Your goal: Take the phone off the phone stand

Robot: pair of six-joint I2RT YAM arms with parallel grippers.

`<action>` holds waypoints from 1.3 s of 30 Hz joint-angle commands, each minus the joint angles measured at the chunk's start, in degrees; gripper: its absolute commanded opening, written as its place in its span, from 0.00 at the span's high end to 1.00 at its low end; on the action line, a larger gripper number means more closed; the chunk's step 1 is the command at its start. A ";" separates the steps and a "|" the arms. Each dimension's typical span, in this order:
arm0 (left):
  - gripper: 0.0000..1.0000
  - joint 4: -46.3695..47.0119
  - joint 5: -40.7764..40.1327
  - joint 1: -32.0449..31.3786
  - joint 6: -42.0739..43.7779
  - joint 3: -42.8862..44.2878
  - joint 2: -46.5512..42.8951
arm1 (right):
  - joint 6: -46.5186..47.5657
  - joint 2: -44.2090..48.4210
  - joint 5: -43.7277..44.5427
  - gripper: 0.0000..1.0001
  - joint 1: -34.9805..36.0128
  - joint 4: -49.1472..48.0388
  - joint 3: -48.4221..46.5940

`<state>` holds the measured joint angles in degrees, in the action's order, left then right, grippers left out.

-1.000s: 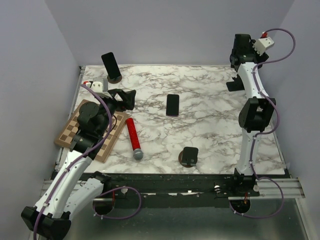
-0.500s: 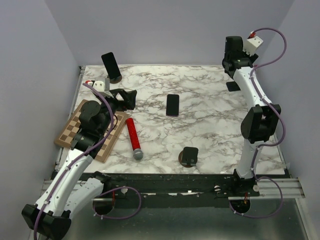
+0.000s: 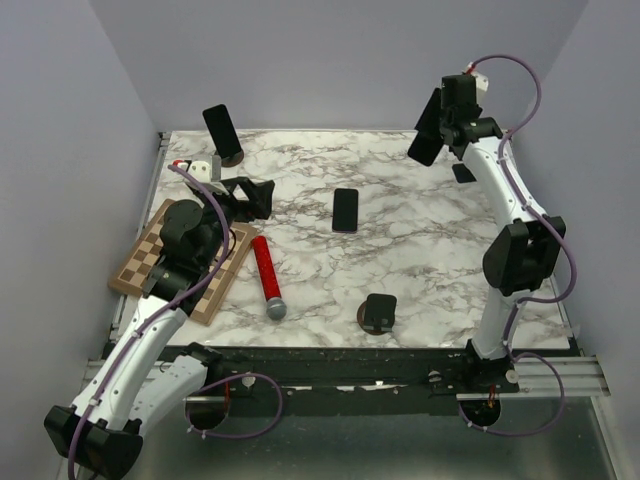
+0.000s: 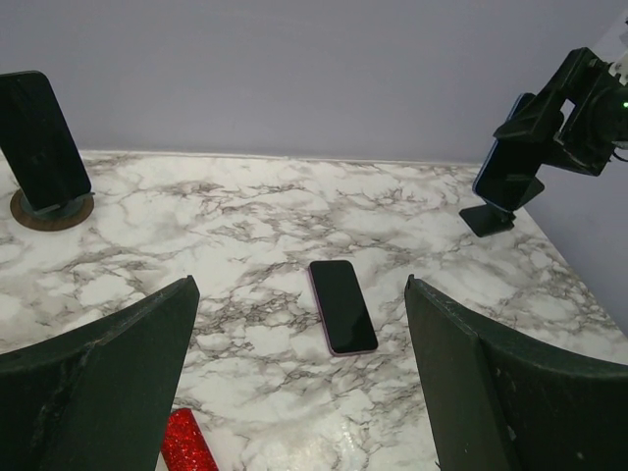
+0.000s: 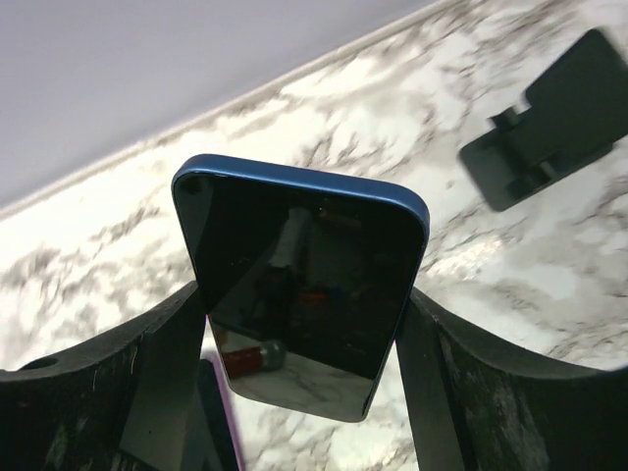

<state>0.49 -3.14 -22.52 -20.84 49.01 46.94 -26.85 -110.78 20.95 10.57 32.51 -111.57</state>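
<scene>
Blue phone (image 5: 304, 294) pinched in my right fingers (image 5: 481, 392), clear of its stand (image 5: 549, 118) far right; left fingers (image 4: 98, 383) spread.

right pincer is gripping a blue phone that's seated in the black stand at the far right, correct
Not seated: the right pincer grips the blue phone, but it is held up clear of the black stand, which sits empty at the far right. The right wrist view shows it.

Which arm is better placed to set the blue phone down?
Right: the right gripper is shut on the blue phone, lifted off its black stand; the left gripper hangs open far across the table.
</scene>
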 commanded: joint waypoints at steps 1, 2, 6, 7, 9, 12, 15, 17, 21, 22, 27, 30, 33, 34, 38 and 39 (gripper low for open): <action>0.07 -0.03 0.60 -0.01 0.27 1.52 0.18 | 2.12 -1.17 -14.72 0.99 1.59 3.44 -0.02; 0.07 -0.05 0.59 0.02 0.27 1.52 0.25 | 2.40 -2.33 -16.31 0.99 1.89 4.57 -0.92; 0.07 -0.14 0.30 0.02 0.52 1.52 0.17 | 4.64 -7.95 -20.25 0.99 3.53 9.71 -4.84; 0.07 -0.14 0.17 0.02 0.61 1.53 0.13 | 5.25 -8.77 -20.51 0.99 3.96 10.22 -5.00; 0.07 -0.14 -0.11 0.02 0.71 1.44 0.04 | 6.09 -10.19 -24.10 0.99 4.11 11.70 -5.14; 0.07 -0.14 -0.04 0.02 0.72 1.52 -0.02 | 7.46 -11.78 -27.07 0.99 4.27 13.82 -4.10; 0.07 -0.14 0.62 0.16 0.37 1.61 0.16 | 8.59 -13.24 -28.42 0.99 4.75 14.95 -2.47; 0.07 -0.14 1.00 0.22 0.11 1.70 0.18 | 8.23 -13.71 -28.59 0.99 5.16 14.34 -0.83; 0.07 -0.14 1.20 0.34 -0.08 1.70 0.00 | 6.22 -15.96 -28.77 0.99 6.07 13.78 0.24; 0.07 -0.14 1.12 0.33 -0.06 1.72 0.00 | 5.68 -17.07 -28.40 0.99 6.55 14.29 -0.45; 0.07 -0.14 0.94 0.29 0.01 1.66 -0.07 | 4.26 -19.98 -26.26 0.96 9.19 13.84 -0.37; 0.07 -0.14 0.85 0.35 0.10 1.61 -0.18 | 4.07 -21.14 -26.49 0.96 9.38 12.26 0.08; 0.07 -0.14 0.79 0.35 0.18 1.61 -0.17 | 4.45 -22.21 -25.96 0.95 9.37 12.18 -0.15; 0.07 -0.18 0.72 0.34 0.19 1.61 -0.18 | 4.71 -22.36 -26.03 0.94 9.37 11.99 0.09; 0.07 -0.14 0.68 0.40 0.27 1.61 -0.44 | 6.02 -23.58 -24.71 0.92 9.36 12.67 0.29; 0.07 -0.14 0.65 0.42 0.23 1.61 -0.45 | 6.25 -23.68 -23.81 0.91 9.36 12.91 0.30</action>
<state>0.49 -3.11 -22.35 -20.84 49.06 47.18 -21.91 -132.73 -5.19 20.23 45.58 -111.35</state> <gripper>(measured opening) 0.936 0.775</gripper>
